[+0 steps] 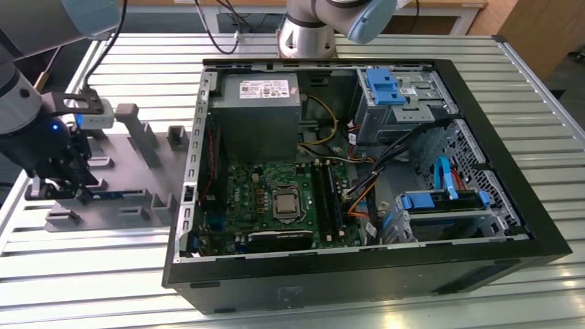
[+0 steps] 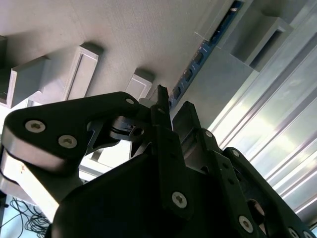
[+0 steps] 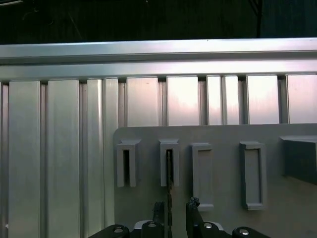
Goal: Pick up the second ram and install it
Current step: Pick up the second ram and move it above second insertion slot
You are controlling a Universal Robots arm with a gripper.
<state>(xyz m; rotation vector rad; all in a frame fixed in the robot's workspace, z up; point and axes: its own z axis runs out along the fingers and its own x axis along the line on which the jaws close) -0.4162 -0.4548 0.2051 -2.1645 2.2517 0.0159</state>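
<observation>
Black gripper [image 3: 176, 207] fingers [image 2: 161, 106] stand spread on either side of the second ram [image 3: 169, 178], with a gap left between them. The dark-blue stick sits on edge in a slotted block of the grey holder plate [image 3: 228, 223], with more slotted blocks beside it. Beyond lies the ribbed aluminium table [image 3: 59, 148]. The arm [image 1: 23, 116] points straight down at the exterior view's left, well apart from the open computer case [image 1: 366, 281].

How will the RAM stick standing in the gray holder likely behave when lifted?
The second ram looks like a thin flat board, so probably stiff and light. Standing on edge in the gray holder, it would likely tip once out of its slots. Exposed chips suggest fragility.
</observation>
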